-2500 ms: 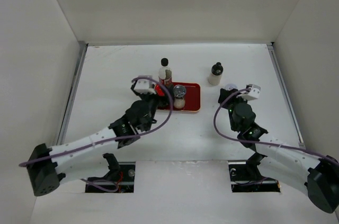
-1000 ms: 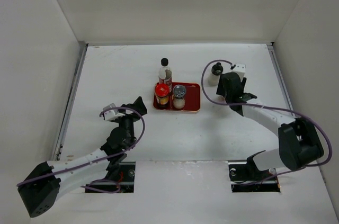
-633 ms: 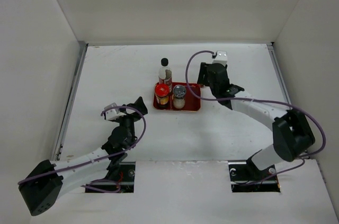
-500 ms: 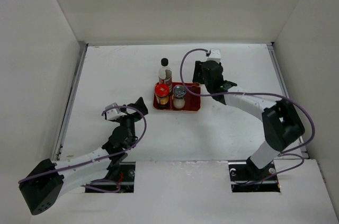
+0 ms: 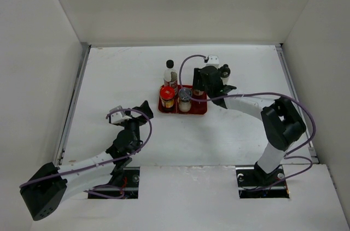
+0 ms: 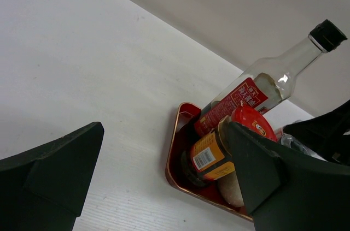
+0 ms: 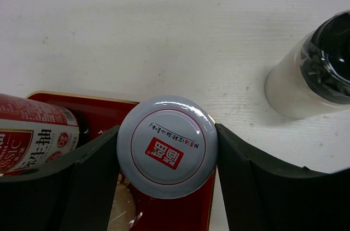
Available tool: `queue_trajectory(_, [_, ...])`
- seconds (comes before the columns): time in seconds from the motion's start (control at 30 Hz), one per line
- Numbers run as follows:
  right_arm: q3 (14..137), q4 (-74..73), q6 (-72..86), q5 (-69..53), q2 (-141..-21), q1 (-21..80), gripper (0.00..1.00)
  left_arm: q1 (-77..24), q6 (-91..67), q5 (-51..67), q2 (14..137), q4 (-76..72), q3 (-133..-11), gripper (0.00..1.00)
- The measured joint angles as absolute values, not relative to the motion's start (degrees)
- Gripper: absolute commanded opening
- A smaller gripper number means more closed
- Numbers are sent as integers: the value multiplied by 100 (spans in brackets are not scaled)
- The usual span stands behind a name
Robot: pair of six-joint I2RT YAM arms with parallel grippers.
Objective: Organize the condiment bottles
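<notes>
Carried leftward, grey-capped shaker (image 7: 167, 146) is upright at the red tray (image 5: 199, 108).

In the right wrist view, the body of the grey-capped shaker (image 7: 167, 146) is hidden beneath its own cap; the squat black-capped bottle (image 7: 306, 78) is cut off at the right edge (cap half seen); the red tray (image 7: 180, 214) is mostly covered.
</notes>
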State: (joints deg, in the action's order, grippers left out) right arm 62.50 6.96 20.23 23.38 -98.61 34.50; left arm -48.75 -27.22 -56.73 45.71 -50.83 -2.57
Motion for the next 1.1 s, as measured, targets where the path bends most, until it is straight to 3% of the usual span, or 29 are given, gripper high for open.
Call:
queue_trajectory(0.1, [6250, 742, 2080, 2331, -9988, 3489, 58, -4875, -2724, -5673, 4571, -5083, -257, 100])
queue_trajectory(0.3, [6252, 910, 2182, 2351, -10178, 3498, 82, -4875, -2724, -5673, 4571, -5083, -257, 100])
queue_trajectory(0.4, [6252, 961, 2222, 2370, -10127, 3496, 88, -4875, -2727, -5671, 4571, -5083, -257, 100])
queue_trajectory(0.67, [5983, 969, 2241, 2475, -9041, 3389, 93, -4873, -2727, -5653, 4598, -5083, -257, 100])
queue_trajectory(0.83, [5721, 1039, 2248, 2746, -8490, 2797, 100, -4849, -2727, -5642, 4770, -5083, -257, 100])
queue_trajectory(1.1, [6053, 784, 2082, 2681, -9504, 2010, 100, -4847, -2727, -5629, 4934, -5083, -257, 100])
